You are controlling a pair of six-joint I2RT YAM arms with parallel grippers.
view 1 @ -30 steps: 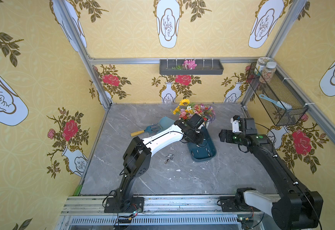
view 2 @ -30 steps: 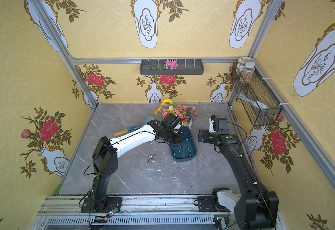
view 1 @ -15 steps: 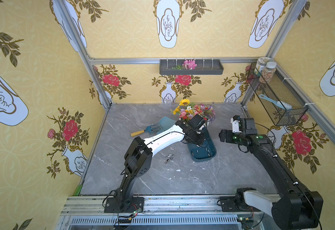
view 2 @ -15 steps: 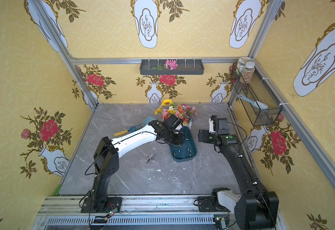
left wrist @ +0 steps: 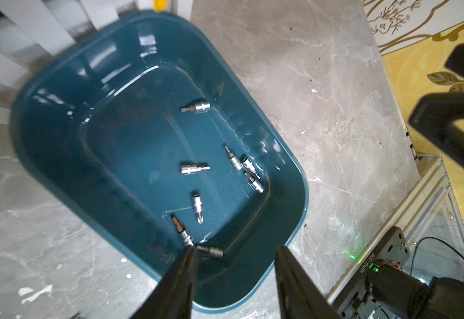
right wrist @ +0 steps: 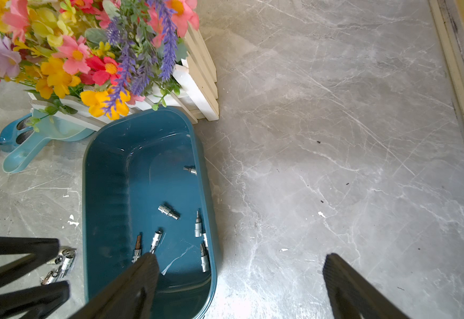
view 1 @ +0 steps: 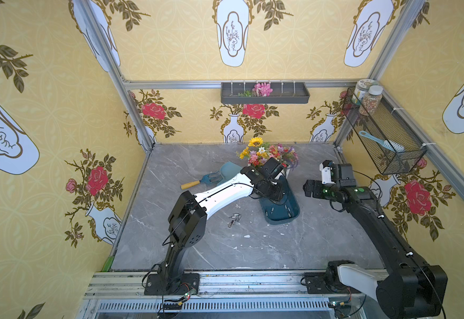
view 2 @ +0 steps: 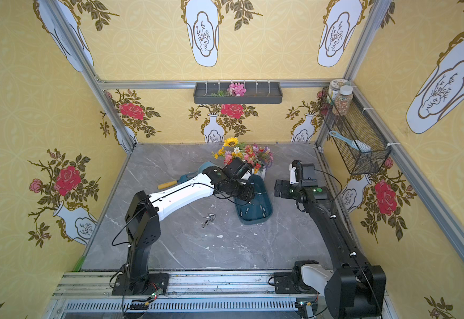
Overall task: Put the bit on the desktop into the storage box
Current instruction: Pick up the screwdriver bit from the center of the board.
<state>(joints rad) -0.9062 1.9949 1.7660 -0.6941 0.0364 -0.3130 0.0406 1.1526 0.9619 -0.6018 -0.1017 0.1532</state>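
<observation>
our left claw hangs over the box, jaws apart, nothing between them. the loose bits lie in a small heap on the desktop, just beside the box's long side, back from the claw toward the left arm's base. their long axes look mixed; too small to settle. other bits already lie in the box. the right claw, spread wide and empty, hovers across the box, so we judge the left arm nearer.

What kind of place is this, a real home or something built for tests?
Most likely a staged robot test cell, not a home: wallpaper panels on an aluminium frame, two arms mounted on a front rail, a marble-look desktop.
</observation>
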